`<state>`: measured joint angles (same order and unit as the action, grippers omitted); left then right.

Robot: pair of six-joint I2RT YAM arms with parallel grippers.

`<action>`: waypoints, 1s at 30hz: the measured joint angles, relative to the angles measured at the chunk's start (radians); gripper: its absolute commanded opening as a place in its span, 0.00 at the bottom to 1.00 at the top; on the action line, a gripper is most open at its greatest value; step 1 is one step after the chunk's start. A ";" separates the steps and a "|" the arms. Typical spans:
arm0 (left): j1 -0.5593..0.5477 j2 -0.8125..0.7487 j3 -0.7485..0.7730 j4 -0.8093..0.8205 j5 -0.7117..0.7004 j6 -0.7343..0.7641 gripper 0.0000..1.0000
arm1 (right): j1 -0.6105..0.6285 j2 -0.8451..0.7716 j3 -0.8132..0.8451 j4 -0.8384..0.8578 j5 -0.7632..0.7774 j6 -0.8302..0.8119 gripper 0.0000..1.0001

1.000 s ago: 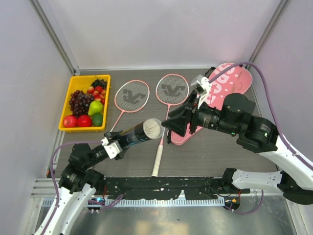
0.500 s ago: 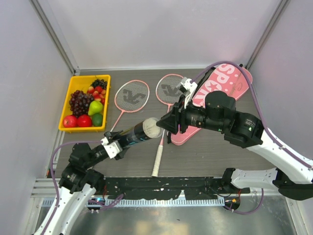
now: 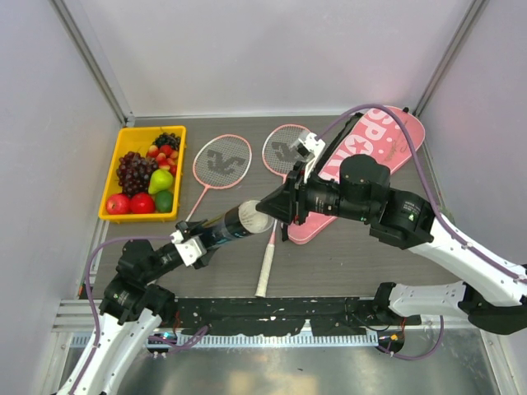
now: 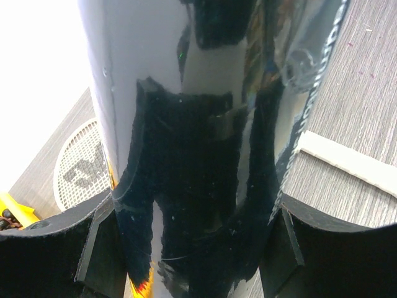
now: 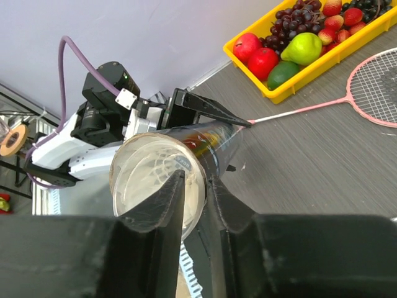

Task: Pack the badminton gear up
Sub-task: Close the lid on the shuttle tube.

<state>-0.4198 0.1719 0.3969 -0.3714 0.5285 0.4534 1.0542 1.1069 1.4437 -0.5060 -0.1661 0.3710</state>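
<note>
The right gripper (image 5: 195,181) is seen with its fingers drawn close, only a narrow gap being left between them. It is placed right at the open mouth of the tube (image 5: 214,138). One finger is laid across the mouth and the other just outside the wall, so the rim appears to lie between them, though whether it is actually pinched cannot be told from the wrist view. Just inside the mouth the white feather shuttlecock (image 5: 155,169) is seated. A small printed label (image 5: 183,162) is carried near the rim of the tube, but it is too small to be read. The tube is held tilted above the table (image 3: 346,255), its other end clamped between the wide-set fingers of the left gripper (image 3: 191,244), by which the glossy dark body is gripped. Two pink-framed rackets are laid side by side on the grey wood-grain surface, the left racket (image 3: 228,174) and the right racket (image 3: 284,148). Each is marked with a dark emblem (image 3: 221,160) on its strings, in which no letters can be read. The white handle of the right one is stretched toward the near edge beneath the tube. The pink bag (image 3: 387,136) is laid at the far right, partly covered by the right arm (image 3: 387,206); of its white lettering, "SPO" can be made out. A yellow tray (image 3: 136,217) of fruit (image 3: 140,177) is set at the far left, well apart from the bag.
</note>
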 measured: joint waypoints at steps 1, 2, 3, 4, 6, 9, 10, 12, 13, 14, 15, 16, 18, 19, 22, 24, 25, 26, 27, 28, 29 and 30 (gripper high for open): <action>0.000 0.000 0.000 0.000 0.000 0.000 0.00 | 0.005 0.002 -0.002 0.010 0.003 0.003 0.17; 0.000 0.000 -0.001 0.000 0.002 0.000 0.00 | 0.007 0.002 -0.003 0.015 0.005 0.003 0.16; 0.000 0.000 -0.001 0.000 0.002 0.000 0.00 | 0.008 0.001 -0.008 0.024 0.009 0.005 0.16; 0.000 0.000 -0.001 0.000 0.002 0.000 0.00 | 0.011 -0.001 -0.013 0.033 0.013 0.006 0.16; 0.000 0.000 -0.003 -0.001 0.001 0.000 0.00 | 0.013 -0.012 -0.035 0.057 0.021 0.010 0.19; 0.000 0.000 -0.006 -0.003 0.005 0.006 0.00 | 0.014 -0.055 -0.100 0.100 0.042 0.017 0.19; 0.000 0.000 -0.007 -0.004 0.006 0.008 0.00 | 0.016 -0.069 -0.116 0.105 0.050 0.018 0.17; -0.001 0.000 -0.008 -0.004 0.010 0.011 0.00 | 0.018 -0.091 -0.141 0.113 0.061 0.020 0.08; -0.002 0.000 -0.008 -0.004 0.013 0.013 0.00 | 0.018 -0.102 -0.151 0.116 0.064 0.021 0.05; -0.004 0.000 -0.008 -0.004 0.015 0.016 0.00 | 0.019 -0.110 -0.157 0.117 0.068 0.021 0.06; -0.004 0.000 -0.008 -0.004 0.019 0.018 0.00 | 0.019 -0.116 -0.161 0.117 0.069 0.021 0.06; -0.004 0.000 -0.008 -0.003 0.022 0.018 0.00 | 0.019 -0.121 -0.163 0.117 0.069 0.023 0.05; -0.004 0.000 -0.008 -0.003 0.023 0.018 0.00 | 0.020 -0.124 -0.165 0.119 0.068 0.025 0.05; -0.004 0.000 -0.008 -0.003 0.023 0.016 0.00 | 0.020 -0.126 -0.167 0.123 0.068 0.027 0.05; -0.004 0.000 -0.008 -0.001 0.023 0.008 0.00 | 0.020 -0.137 -0.193 0.158 0.068 0.044 0.05; -0.004 0.000 -0.008 0.000 0.024 0.002 0.00 | 0.020 -0.150 -0.219 0.196 0.068 0.057 0.06; -0.003 0.000 -0.008 0.001 0.025 0.000 0.00 | 0.020 -0.159 -0.238 0.220 0.068 0.065 0.06; -0.004 0.000 -0.008 0.001 0.026 -0.001 0.00 | 0.020 -0.169 -0.257 0.243 0.068 0.075 0.05; -0.004 0.000 -0.008 0.001 0.026 -0.002 0.00 | 0.020 -0.179 -0.274 0.262 0.069 0.082 0.05; -0.004 0.000 -0.008 0.002 0.026 -0.003 0.00 | 0.020 -0.188 -0.290 0.283 0.070 0.090 0.06; -0.003 0.000 -0.008 0.004 0.026 -0.004 0.00 | 0.020 -0.196 -0.306 0.302 0.072 0.097 0.05; -0.003 0.000 -0.008 0.007 0.026 -0.005 0.00 | 0.021 -0.204 -0.318 0.320 0.074 0.101 0.06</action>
<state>-0.4232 0.1722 0.3893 -0.3645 0.5545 0.4480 1.0748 0.9028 1.1255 -0.1860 -0.0925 0.4725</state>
